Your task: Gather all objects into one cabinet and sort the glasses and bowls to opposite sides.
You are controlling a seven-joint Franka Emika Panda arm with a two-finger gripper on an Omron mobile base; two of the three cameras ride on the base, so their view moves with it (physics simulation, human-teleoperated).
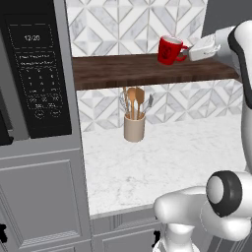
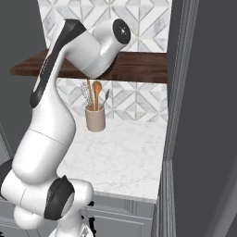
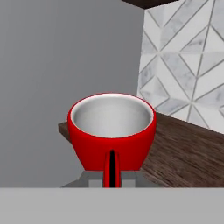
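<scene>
I've got the red cup (image 1: pixel 171 49) in the air by the dark wood shelf (image 1: pixel 123 70), tiled wall behind, marble counter (image 1: pixel 162 157) below w/ utensil crock (image 1: pixel 134 127). Gripper (image 1: pixel 189 51) holding the handle. Hand cam: cup's white inside, handle toward me.

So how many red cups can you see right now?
1. The red cup is held up off the dark wooden shelf, its handle toward the hand beside it. Others may be out of view.

Our white arm rises tall and bends forward at the elbow; our claw (image 1: pixel 189 51) reaches out level, its jaws holding the cup.
</scene>
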